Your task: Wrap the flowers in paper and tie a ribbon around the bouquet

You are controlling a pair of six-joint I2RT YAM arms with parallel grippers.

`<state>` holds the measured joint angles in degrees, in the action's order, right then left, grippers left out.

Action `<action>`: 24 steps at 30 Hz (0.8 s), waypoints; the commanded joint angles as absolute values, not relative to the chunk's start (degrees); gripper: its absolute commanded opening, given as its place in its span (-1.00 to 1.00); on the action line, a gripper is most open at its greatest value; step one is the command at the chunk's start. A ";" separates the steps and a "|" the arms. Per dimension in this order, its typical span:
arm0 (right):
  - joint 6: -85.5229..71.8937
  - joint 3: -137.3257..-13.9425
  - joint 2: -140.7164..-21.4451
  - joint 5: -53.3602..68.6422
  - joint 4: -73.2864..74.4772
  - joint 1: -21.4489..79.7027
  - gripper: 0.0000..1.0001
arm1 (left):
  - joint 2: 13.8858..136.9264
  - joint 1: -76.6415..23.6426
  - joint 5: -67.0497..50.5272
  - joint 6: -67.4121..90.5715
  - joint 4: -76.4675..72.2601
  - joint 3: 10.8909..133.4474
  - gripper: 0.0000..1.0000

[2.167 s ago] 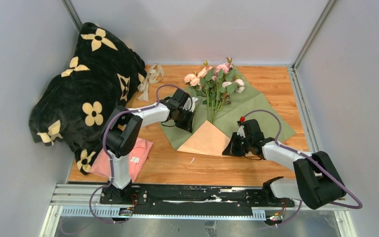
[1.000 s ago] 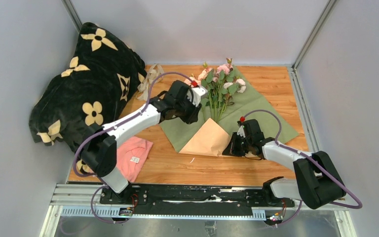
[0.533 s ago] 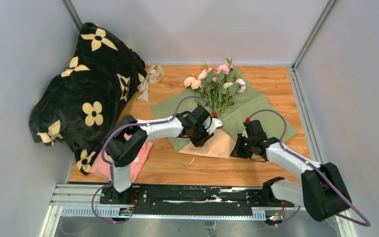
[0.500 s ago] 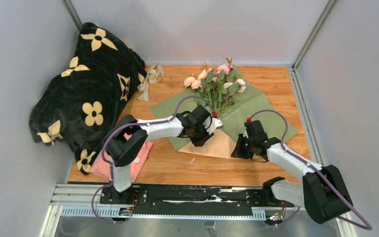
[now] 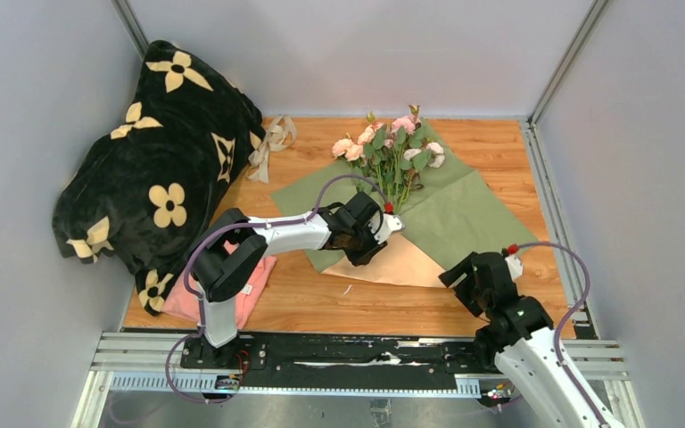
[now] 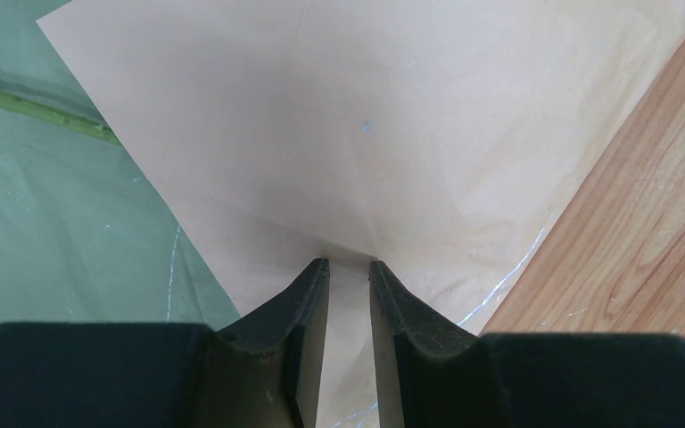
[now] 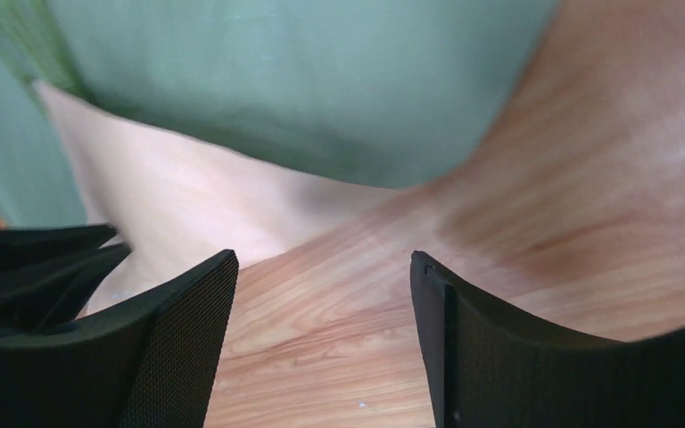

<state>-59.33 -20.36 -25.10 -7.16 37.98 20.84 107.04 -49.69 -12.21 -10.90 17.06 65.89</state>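
Nearest you, at the right front of the wooden surface (image 5: 339, 303), your right pincer (image 5: 484, 283) hangs above bare wood with its fingers spread wide and nothing between them. In the right wrist view the right pincer (image 7: 321, 357) frames only wood grain, with the edge of the paper (image 7: 321, 71) beyond it. At the left front a pink cloth (image 5: 236, 276) with a white label lies flat.

Further in, your left pincer (image 5: 367, 245) rests tip-down on the peach-orange flap of the paper (image 5: 464, 214), where the near corner is folded over the olive green side. In the left wrist view the left pincer (image 6: 346, 265) shows a narrow gap, both tips touching the paper (image 6: 366, 107). Faint creases fan out from the gap, but you cannot tell whether a fold is pinched.

Beyond the flap, the flowers (image 5: 391, 147) lie on the green sheet, stems towards you and running under the flap, heads towards the back wall. Far left, the ribbon (image 5: 272, 141) lies bunched on the wood, beside a black blanket (image 5: 152, 178) with cream flower prints.
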 commanded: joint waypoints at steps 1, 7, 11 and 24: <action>-75.86 -13.31 -22.80 -11.16 43.15 20.29 0.51 | 108.19 -49.79 -12.47 -10.90 19.77 63.85 -0.41; -74.65 -13.73 -32.75 -14.62 38.73 20.30 0.44 | 108.17 -49.79 -12.91 -10.64 19.66 63.67 -0.41; -73.88 -13.29 -36.08 -17.12 34.87 20.21 0.14 | 108.50 -49.83 -13.23 -10.57 19.67 63.69 -0.41; -57.52 -17.54 -37.59 -23.91 32.07 20.21 -1.00 | 108.61 -49.79 -11.77 -11.33 19.83 64.64 -0.41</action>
